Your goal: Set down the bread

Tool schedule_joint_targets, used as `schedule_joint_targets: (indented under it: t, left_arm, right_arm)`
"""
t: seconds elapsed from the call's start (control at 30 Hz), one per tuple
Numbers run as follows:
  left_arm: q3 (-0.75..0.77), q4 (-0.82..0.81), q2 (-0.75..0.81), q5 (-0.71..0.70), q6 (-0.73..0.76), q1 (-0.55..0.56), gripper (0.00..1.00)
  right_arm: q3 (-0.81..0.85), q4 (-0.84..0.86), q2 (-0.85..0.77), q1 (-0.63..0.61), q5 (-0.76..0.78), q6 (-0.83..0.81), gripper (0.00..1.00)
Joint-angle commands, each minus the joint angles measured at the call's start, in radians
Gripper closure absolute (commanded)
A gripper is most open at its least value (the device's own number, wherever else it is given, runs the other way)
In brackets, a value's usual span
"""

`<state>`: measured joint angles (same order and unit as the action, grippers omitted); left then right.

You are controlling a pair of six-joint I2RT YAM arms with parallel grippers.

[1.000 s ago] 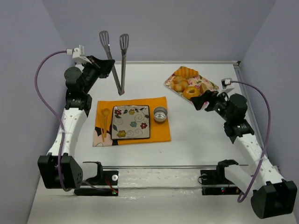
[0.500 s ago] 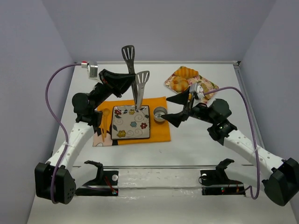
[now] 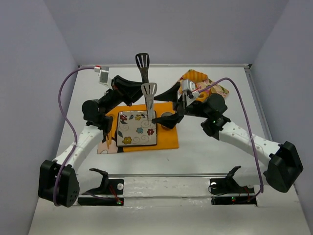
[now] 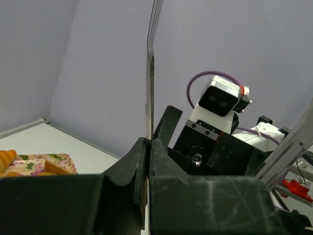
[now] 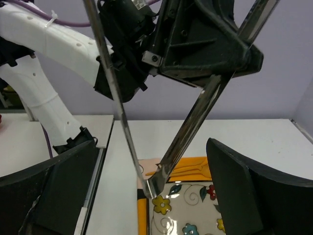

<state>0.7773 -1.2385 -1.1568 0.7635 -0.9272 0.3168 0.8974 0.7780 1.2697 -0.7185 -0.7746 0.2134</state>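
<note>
One pair of tongs (image 3: 149,90) is pinched tight in the left gripper (image 4: 148,147), its hinge end down over the single floral plate (image 3: 132,134) below those fingers. The right gripper (image 3: 165,105) gapes wide just beside the tongs. Behind its fingers one patterned tray (image 4: 34,158) holds a croissant (image 3: 194,75), and I cannot make out the bread.

The tongs (image 3: 148,95) stand upright over the far right corner of the plate (image 3: 131,136), pinched in my left gripper (image 3: 139,95). My right gripper (image 3: 166,105), fingers spread wide, hangs just beside them, so I see hardly any gap at the back of the plate. The plate's near half lies bare, reachable from the front. My right arm (image 3: 234,129) crosses the pastry tray (image 3: 221,90), blocking its near left side.
</note>
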Motion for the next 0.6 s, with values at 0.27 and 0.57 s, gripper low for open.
schedule_joint_targets:
  t: [0.27, 0.57]
  left_arm:
    - [0.019, -0.167, 0.032, -0.004, 0.057, 0.054, 0.94]
    - [-0.004, -0.141, 0.025, -0.059, 0.105, 0.064, 0.94]
  right_arm:
    - [0.242, -0.069, 0.172, -0.03, 0.046, 0.098, 0.0]
    - [0.282, -0.005, 0.211, -0.039, 0.015, 0.199, 0.0]
